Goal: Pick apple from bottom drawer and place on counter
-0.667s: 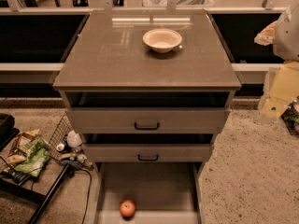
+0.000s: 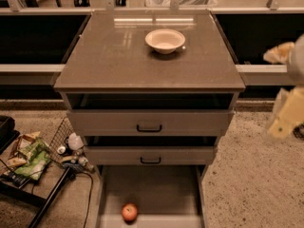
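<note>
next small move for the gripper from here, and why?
Probably swing the gripper left and down toward the apple. The gripper hangs at the right edge of the view, beside the cabinet above the height of the counter top, well away from the fruit. The apple lies free near the front of the open bottom drawer, so nothing is held yet.

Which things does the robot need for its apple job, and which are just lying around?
For the job: apple in the open bottom drawer; counter; pincer, at the right edge.
Just lying about: white bowl on the counter; snack bags on the floor.
</note>
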`<act>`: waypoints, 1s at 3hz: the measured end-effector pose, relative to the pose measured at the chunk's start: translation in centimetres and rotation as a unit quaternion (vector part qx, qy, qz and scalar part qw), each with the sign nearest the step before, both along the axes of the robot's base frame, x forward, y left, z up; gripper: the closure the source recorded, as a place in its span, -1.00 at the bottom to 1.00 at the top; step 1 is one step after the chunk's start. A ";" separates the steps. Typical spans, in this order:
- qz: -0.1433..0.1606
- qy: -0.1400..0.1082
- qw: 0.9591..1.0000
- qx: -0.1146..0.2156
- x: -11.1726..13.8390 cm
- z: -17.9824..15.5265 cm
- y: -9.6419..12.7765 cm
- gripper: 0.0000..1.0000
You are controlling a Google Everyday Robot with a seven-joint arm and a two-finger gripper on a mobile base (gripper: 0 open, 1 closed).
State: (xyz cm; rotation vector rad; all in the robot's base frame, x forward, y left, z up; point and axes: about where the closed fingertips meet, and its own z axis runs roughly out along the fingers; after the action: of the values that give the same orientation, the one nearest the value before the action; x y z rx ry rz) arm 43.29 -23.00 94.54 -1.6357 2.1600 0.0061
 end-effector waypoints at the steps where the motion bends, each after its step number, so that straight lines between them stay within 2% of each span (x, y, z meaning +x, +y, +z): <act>1: -0.001 -0.003 0.997 0.081 -1.6 -7.4 -1.8 -1.00; 2: -0.011 -0.038 0.985 0.166 -0.9 -13.6 -2.6 -1.00; 3: -0.023 -0.089 0.969 0.231 0.4 -18.5 -3.2 -1.00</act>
State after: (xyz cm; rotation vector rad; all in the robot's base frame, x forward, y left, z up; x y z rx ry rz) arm 43.74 -26.21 76.07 -1.2678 1.8809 0.3127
